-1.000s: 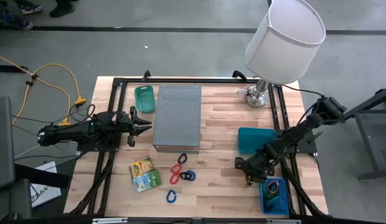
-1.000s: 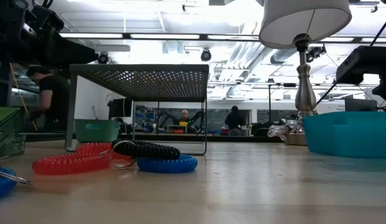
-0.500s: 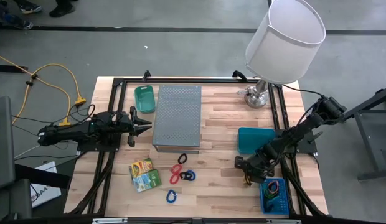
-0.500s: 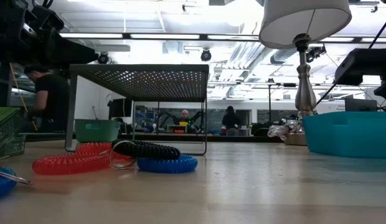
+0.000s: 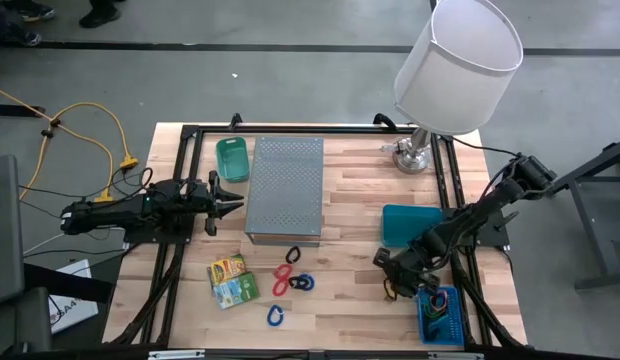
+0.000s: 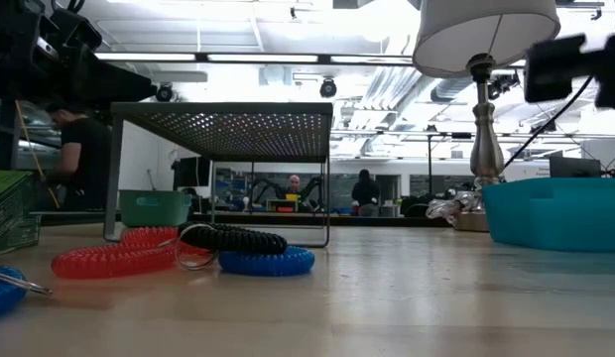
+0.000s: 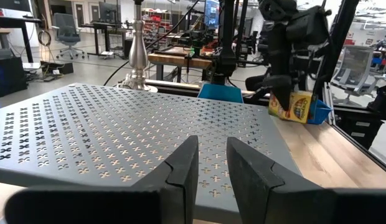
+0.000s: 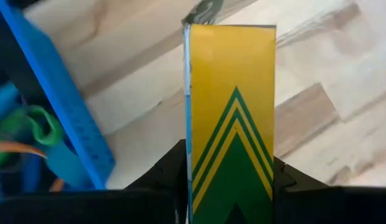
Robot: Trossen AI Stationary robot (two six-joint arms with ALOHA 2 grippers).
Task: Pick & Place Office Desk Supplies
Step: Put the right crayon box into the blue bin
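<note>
Left gripper (image 5: 230, 201) unmoved at the perforated box (image 5: 284, 187), fingers (image 7: 180, 171) parted, grasping nothing. On the worktop (image 5: 340, 300), still two yellow-green packets (image 5: 231, 281), then red, dark and blue loop clips (image 5: 290, 280). Right gripper (image 5: 393, 285), shifted slightly leftward since before, clenched on a third packet (image 8: 230, 118) beside the blue tray (image 5: 440, 315). Grip plain only in the right wrist view; packet's printed sides (image 7: 294, 106) seen from both wrists.

Overhead ceiling strips (image 6: 288, 57) glaring bright, washing out far room; table (image 5: 360, 200) evenly lit, shadows lying soft; near coils blurring.
</note>
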